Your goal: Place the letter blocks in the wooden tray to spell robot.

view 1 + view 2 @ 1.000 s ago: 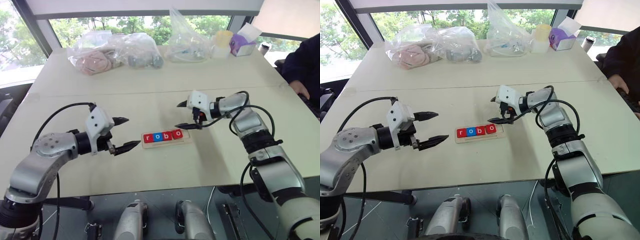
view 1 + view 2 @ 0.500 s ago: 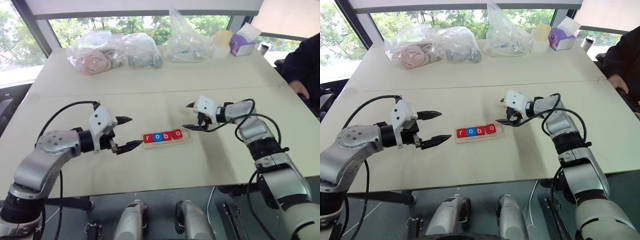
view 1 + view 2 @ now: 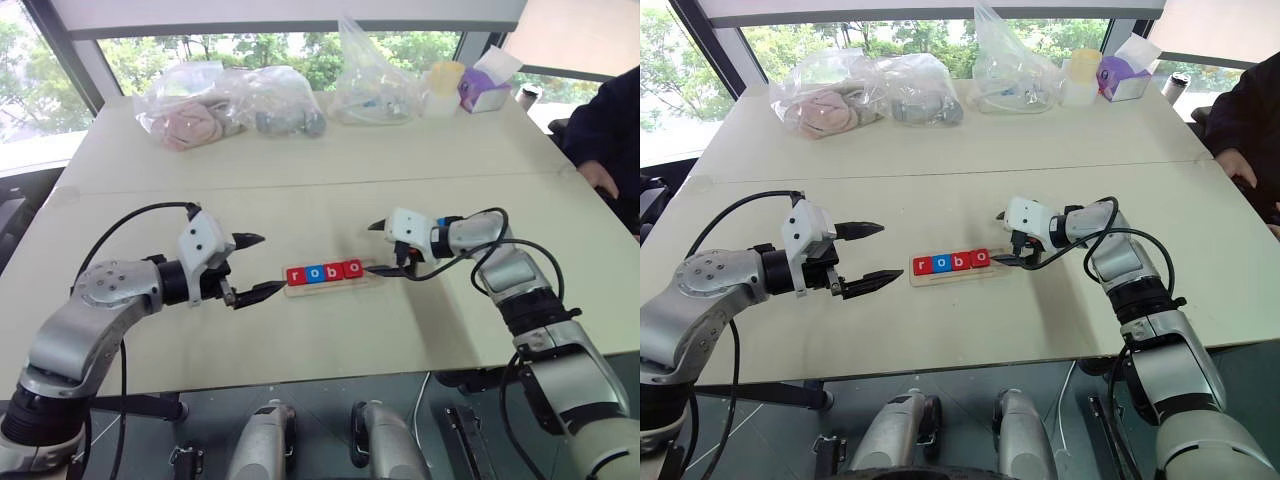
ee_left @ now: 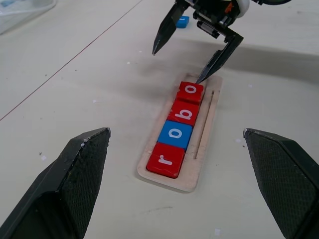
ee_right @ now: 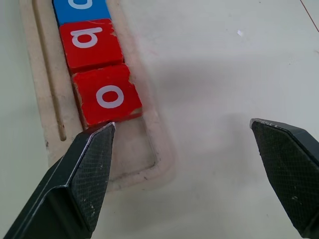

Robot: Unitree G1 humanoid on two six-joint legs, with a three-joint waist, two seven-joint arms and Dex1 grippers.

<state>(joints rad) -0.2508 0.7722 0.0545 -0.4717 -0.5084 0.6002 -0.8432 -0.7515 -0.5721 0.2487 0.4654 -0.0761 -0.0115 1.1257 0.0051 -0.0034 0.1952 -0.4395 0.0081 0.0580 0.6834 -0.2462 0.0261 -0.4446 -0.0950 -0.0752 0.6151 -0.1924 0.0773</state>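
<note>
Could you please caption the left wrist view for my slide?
Four red and blue letter blocks spell "robo" in the light-wood tray; open right gripper beside the last tile.

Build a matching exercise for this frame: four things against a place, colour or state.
Things:
1. r block
2. first o block
3. small block behind the right tool
4. tray's last slot

Descriptions:
A. blue, in the tray
B. empty
C. red, at the tray's end
D. blue, on the table outside the tray

Pairs: 1-C, 2-A, 3-D, 4-B
</note>
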